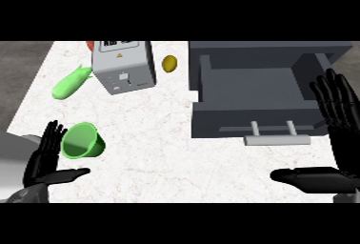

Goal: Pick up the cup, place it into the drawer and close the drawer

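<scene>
The left hand shows at the counter's near left corner, palm open, fingers straight and pointing away from the robot, thumb stretched out toward the counter's middle. It holds nothing. Just beside its fingertips, on the side toward the middle of the counter, stands the green cup, upright with its open mouth turned up toward the view. Whether fingers and rim touch cannot be told; they look at most barely apart.

The right hand is at the counter's near right edge, likewise spread, fingers straight and upright, thumb reaching inward, empty. It stands just beside the front right corner of the open grey drawer, whose pale handle juts toward the robot.

The cup is well apart from the drawer, across the counter's near half, so the left hand looks by far the nearer for the pick, and the right hand the better placed to shut the drawer.

Toward the far left corner lie a green gourd-like vegetable, a grey box-shaped appliance and a small yellow fruit.
</scene>
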{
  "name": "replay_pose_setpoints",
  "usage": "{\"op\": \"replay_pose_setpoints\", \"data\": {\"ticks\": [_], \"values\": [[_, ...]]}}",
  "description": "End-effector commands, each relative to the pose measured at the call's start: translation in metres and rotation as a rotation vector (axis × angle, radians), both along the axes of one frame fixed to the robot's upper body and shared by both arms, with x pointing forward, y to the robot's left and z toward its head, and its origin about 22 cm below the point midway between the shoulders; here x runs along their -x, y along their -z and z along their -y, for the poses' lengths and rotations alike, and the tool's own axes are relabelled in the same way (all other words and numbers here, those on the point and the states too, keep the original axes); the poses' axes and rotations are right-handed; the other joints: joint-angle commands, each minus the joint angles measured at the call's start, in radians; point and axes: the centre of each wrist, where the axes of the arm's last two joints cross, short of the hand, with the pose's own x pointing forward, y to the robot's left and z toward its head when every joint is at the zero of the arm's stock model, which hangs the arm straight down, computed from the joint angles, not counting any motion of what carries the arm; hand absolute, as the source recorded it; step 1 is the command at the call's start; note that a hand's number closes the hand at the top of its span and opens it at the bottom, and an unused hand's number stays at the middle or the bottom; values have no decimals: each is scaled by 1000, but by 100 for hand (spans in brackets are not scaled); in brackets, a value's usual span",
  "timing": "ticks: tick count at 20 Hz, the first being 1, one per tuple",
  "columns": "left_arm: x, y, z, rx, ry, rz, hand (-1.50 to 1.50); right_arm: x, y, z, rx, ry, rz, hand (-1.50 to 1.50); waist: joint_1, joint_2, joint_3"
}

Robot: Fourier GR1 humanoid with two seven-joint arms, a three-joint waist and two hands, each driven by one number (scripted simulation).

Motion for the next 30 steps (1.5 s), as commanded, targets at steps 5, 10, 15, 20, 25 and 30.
{"op": "replay_pose_setpoints", "data": {"ticks": [5, 10, 15, 20, 25, 30], "values": [[2, 8, 9, 41, 41, 85, -150, -7, -7, -4, 2, -11, -2, -150, -9, 7, -6], [-9, 6, 16, 54, 30, 86, -150, 0, 12, 4, -6, 5, 0, -150, -7, 4, -4], [-16, 6, 27, 124, 73, 113, -150, -8, -9, -11, -5, -13, -13, -150, -8, 6, -5], [-22, -1, 20, 178, 138, 119, -150, -7, -5, -1, 0, -20, -3, -150, -10, 7, -5], [-28, 0, 33, 249, 186, 178, -150, -11, 2, 11, 6, -18, -29, -150, -6, 6, -4], [-35, 2, 51, 320, 245, 180, 150, -5, 8, -9, -18, -29, -32, -150, -10, 6, -5]]}}
